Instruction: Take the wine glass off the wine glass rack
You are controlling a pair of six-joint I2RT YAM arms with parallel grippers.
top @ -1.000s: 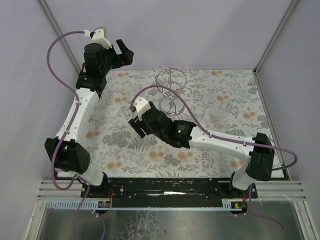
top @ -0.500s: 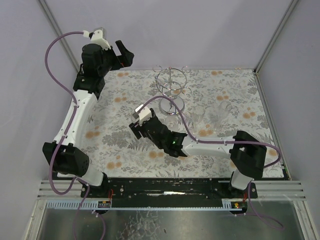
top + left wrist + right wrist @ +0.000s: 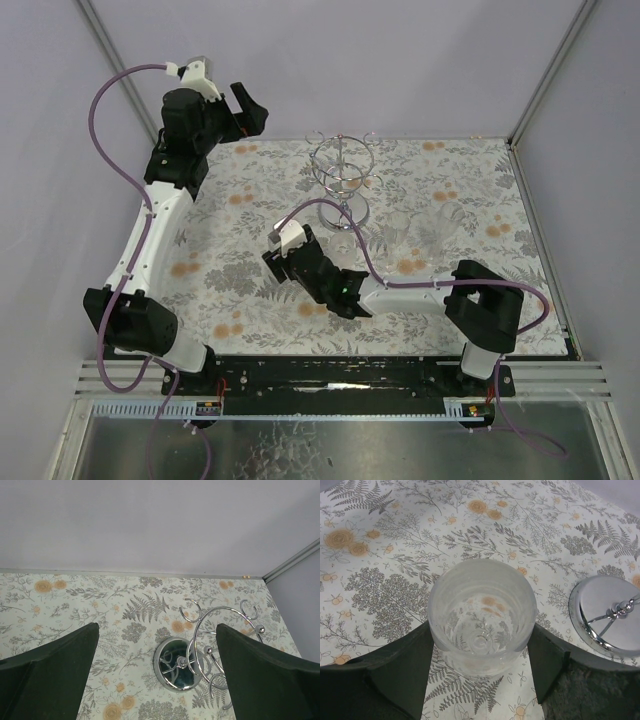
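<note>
The wine glass [image 3: 481, 615] is gripped by its bowl in the right tool [image 3: 283, 262], with a finger pressed against each side. It is held over the floral counter [image 3: 380, 580], near the wine glass rack [image 3: 342, 172] but apart from it, beside the mirrored base [image 3: 605, 611]. Whether its foot touches the counter cannot be told. The left tool [image 3: 157, 630] is raised at the far left corner, spread wide with nothing held. Another clear glass [image 3: 400, 226] is seen right of the rack.
</note>
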